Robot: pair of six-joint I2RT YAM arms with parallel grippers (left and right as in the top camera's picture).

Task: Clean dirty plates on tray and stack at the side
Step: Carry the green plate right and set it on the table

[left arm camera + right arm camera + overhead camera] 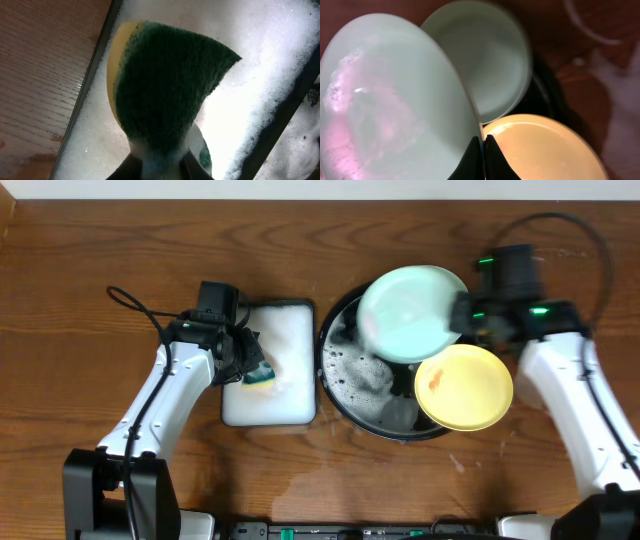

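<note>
We judge this the carrying-out step: our right jaws clench the rim of a mint plate (410, 310), tilted above the far side of the black tray (330, 385) — glossy, filmed with pinkish suds. Our left jaws grasp the sponge (165, 85) over the foamy white tray (270, 408) at left; next it must stay there while the plate is carried away to the right
</note>
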